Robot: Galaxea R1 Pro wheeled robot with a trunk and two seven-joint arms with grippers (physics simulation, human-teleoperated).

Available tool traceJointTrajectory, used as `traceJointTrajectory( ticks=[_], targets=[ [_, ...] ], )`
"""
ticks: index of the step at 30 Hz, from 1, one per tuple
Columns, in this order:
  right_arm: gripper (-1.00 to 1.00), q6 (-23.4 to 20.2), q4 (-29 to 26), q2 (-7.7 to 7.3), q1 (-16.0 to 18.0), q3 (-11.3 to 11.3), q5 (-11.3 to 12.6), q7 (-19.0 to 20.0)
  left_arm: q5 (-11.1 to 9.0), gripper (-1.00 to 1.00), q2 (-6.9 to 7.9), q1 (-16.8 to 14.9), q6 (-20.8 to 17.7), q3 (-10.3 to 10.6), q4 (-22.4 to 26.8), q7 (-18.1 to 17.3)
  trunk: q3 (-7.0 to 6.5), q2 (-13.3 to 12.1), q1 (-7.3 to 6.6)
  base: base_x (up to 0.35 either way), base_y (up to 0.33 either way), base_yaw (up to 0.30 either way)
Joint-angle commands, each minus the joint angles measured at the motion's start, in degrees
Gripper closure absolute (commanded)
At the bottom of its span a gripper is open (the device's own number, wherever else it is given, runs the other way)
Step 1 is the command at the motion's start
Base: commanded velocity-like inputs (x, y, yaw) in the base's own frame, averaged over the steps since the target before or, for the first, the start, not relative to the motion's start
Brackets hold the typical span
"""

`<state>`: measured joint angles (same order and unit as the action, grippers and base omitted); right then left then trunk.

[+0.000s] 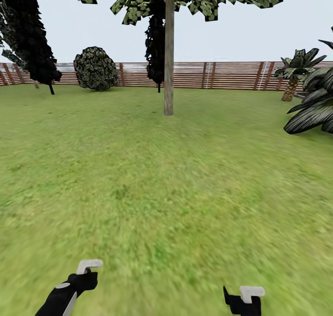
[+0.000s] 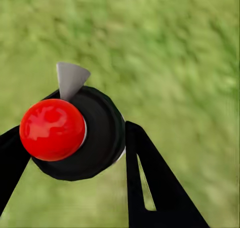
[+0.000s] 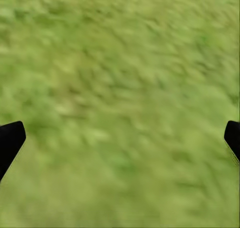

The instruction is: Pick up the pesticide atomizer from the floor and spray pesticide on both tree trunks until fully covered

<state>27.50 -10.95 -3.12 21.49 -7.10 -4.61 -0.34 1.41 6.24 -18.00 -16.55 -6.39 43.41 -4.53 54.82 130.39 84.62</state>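
Clamped in the left tool [image 2: 75, 148], the rigid, likely light atomizer [image 2: 80, 138] sits held at its body; right tool [image 3: 120, 138] gapes wide; tree trunk [image 1: 169, 52] well ahead.

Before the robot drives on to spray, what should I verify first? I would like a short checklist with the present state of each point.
1. Black round pesticide atomizer with a red ball top held by the left end effector: ok, a black finger lies against each side of its body.
2. Right end effector free: ok, open, with grass below it.
3. Thick grey-tan tree trunk in sight: ok, straight ahead, far across the lawn.
4. Way to the trunk: ok, blurry green grass lawn lies between, with no obstacle visible.
5. Grey cone nozzle aimed at the trunk: cannot tell.
6. Trunk covered with pesticide: not ok, no white specks visible.
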Motion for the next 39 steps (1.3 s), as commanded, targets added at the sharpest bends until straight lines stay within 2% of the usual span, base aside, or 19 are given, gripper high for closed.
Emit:
traceJointTrajectory(
  ticks=[1,39],
  targets=[
    [-1.00,0.19,0.05,0.00,0.04,-0.37,-0.49,-0.03,0.17,1.00,-0.04,-0.02,-0.33,-0.21,0.10,-0.40,0.05,0.02,0.03,0.344,0.000,0.000],
    [-1.00,0.19,0.14,-0.05,0.04,-0.37,-0.46,-0.11,0.26,1.00,0.01,-0.08,-0.33,-0.47,0.01,-0.39,0.05,0.02,0.03,0.344,0.000,0.000]
  ],
)
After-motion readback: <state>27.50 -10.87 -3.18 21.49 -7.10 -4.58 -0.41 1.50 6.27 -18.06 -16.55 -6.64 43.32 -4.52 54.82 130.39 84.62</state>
